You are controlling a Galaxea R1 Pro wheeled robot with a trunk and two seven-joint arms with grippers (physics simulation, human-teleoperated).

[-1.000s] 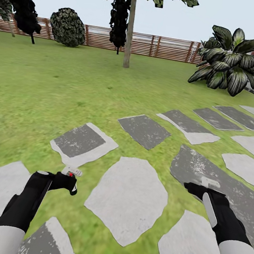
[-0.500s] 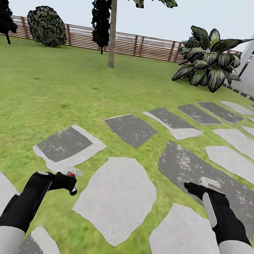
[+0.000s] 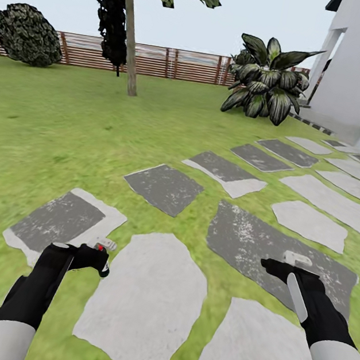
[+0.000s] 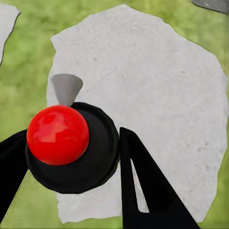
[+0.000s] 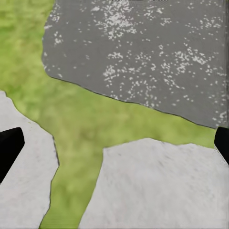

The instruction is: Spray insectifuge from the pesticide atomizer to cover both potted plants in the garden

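Stepping stones [image 3: 142, 308] across lawn [image 3: 49, 124], left fingers [image 4: 143, 191] pinching atomizer [image 4: 71, 143], right fingers [image 5: 9, 148] spread

Flat bright daylight, no cast shadows; near grass [image 3: 2, 198] smeared with blur, far fence [image 3: 186, 65] sharp; no glare.

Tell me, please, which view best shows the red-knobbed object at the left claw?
The left wrist view: the red-knobbed object sits close between the left claw's fingers, black body and grey cone clear. The head view gives a red speck.
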